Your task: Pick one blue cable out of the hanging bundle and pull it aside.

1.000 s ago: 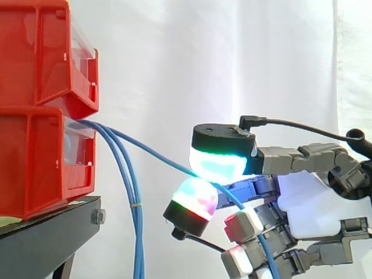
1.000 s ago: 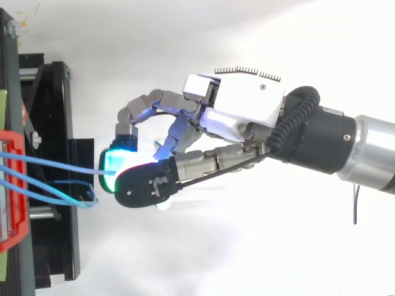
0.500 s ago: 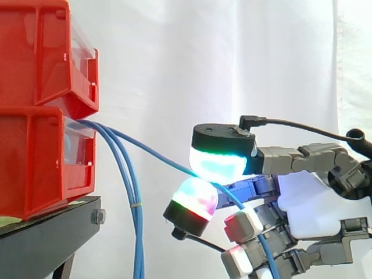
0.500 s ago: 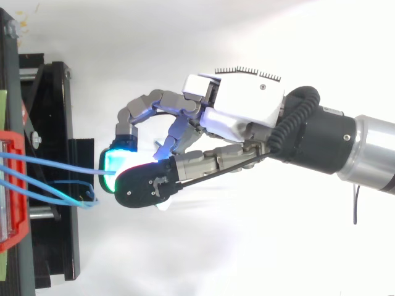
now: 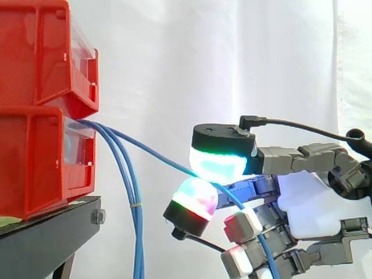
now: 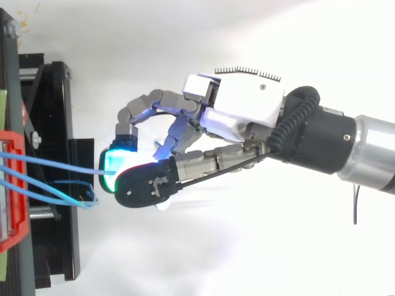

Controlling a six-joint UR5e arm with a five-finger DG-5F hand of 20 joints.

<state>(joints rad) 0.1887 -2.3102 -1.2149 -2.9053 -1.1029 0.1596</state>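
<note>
Several blue cables come out of the lower red bin [image 5: 40, 163]. Most of them hang straight down as a bundle [image 5: 135, 221], held by a small tie. One blue cable [image 5: 157, 156] is drawn away from the bundle to the right, running taut from the bin to my hand [image 5: 314, 203]. The hand is shut on this cable, which is pinched between a cyan-green glowing pad [image 5: 218, 164] above and a pink-red glowing pad [image 5: 195, 197] below, then drops in front of the lower fingers. In the top view the same cable [image 6: 55, 165] stretches from the bin to the hand [image 6: 241, 114].
Two red bins are stacked on a black stand [image 5: 46, 232] at the left, the upper bin [image 5: 43, 52] overhanging. A white curtain is behind. The arm [image 6: 345, 145] enters from the right in the top view.
</note>
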